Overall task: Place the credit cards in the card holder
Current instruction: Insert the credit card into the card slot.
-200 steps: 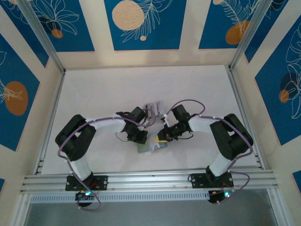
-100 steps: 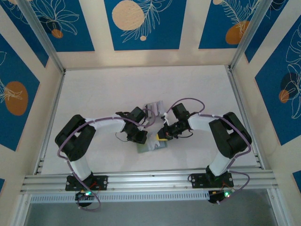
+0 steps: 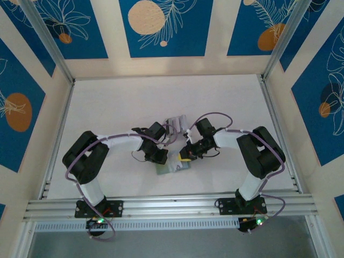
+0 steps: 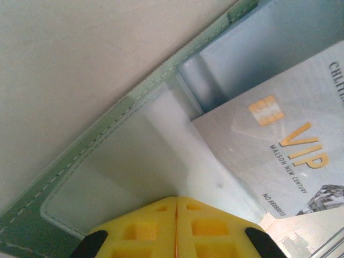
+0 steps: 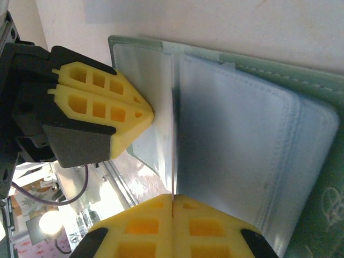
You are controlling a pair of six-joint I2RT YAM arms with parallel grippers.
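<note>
Where the two arms curl inward over the white desk in the overhead view, the left pincer and the right pincer both come down on the sage-green card holder, which lies near the front middle of the desk, between them. A pale stack sits just behind, too small to resolve into separate pieces. From the left wrist, the left pincer has its yellow fingers pressed together with no gap, and their tips rest on a clear sleeve of the card holder, which lies spread open. A silver card marked VIP with a gold chip stands over the sleeves to the right. From the right wrist, the right pincer is likewise fully closed. The silver card runs edge-on straight into the seam between its fingers, and is held there. The left pincer comes in from the left, its closed tip touching the sleeve beside that card.
</note>
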